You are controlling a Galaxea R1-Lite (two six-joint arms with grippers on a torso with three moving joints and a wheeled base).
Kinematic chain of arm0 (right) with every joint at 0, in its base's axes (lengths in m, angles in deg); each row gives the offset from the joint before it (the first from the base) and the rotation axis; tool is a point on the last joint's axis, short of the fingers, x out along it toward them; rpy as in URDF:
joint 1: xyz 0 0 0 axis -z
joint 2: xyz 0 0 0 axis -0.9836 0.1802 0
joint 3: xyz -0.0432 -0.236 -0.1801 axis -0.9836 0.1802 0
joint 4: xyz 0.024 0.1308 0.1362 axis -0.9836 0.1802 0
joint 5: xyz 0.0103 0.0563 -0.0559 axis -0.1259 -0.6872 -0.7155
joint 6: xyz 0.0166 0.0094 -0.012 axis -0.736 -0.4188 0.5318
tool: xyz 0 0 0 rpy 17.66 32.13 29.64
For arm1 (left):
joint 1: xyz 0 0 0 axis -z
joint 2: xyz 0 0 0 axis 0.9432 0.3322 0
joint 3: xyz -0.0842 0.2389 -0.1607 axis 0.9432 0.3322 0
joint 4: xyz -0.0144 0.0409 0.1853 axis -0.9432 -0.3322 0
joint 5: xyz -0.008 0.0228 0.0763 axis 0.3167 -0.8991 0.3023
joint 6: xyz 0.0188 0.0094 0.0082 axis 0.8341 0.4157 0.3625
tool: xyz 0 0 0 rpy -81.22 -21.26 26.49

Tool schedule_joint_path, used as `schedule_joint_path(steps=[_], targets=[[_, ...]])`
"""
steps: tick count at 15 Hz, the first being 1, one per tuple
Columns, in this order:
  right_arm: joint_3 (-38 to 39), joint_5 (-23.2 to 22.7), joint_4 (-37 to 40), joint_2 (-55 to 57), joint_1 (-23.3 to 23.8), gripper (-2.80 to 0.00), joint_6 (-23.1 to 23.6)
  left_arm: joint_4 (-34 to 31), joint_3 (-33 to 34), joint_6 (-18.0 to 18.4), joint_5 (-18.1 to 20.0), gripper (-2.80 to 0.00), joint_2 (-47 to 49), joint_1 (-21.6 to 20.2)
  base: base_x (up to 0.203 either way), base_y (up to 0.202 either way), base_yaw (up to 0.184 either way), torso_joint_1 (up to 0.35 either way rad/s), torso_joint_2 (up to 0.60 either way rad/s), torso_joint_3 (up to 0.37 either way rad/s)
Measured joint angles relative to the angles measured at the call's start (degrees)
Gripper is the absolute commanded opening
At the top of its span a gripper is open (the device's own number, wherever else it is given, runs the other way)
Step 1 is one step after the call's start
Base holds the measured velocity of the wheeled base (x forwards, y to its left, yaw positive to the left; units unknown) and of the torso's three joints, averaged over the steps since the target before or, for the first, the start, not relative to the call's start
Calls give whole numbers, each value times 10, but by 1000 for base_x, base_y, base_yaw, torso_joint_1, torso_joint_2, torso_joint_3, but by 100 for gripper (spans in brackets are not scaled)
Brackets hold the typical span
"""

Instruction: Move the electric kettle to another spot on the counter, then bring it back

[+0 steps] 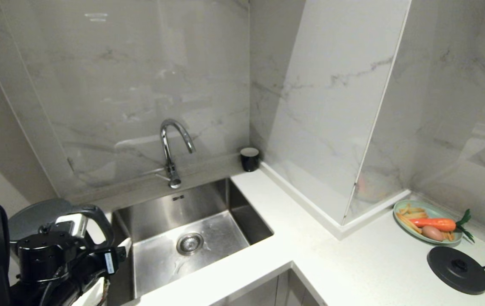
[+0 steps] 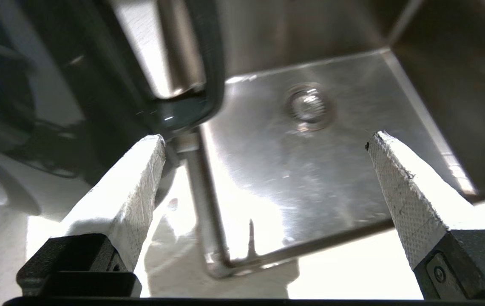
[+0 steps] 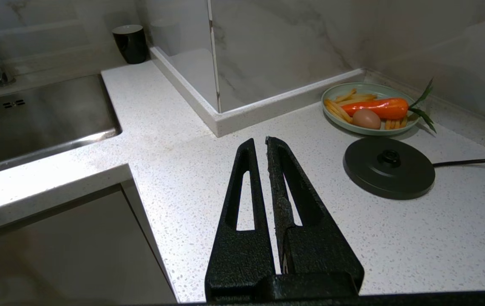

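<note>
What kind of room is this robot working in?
Most likely a home kitchen: a steel sink with a tap set into a white counter, marble-look wall panels, and a plate of food beside a kettle base.

The tabletop [image 3: 208, 178] has a wide bare patch between the sink [image 1: 191, 238] and the round black base [image 1: 458, 270]. A plate of food [image 1: 427, 221] sits just behind the base. A tall wall panel [image 1: 336, 127] juts out in the middle. The tap [image 1: 172, 148] stands behind the sink, a black cup [image 1: 249, 159] in the corner.
</note>
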Motion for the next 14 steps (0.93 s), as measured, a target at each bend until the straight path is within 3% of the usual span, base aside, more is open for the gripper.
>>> schedule_joint_path(steps=[6,14], targets=[[0,0,0,0,0,-280,0,0,12,-2,-6,0,-103,40,0,0,0,0,0,0],[0,0,0,0,0,-280,0,0,-10,101,-6,0,-221,45,0,0,0,0,0,0]])
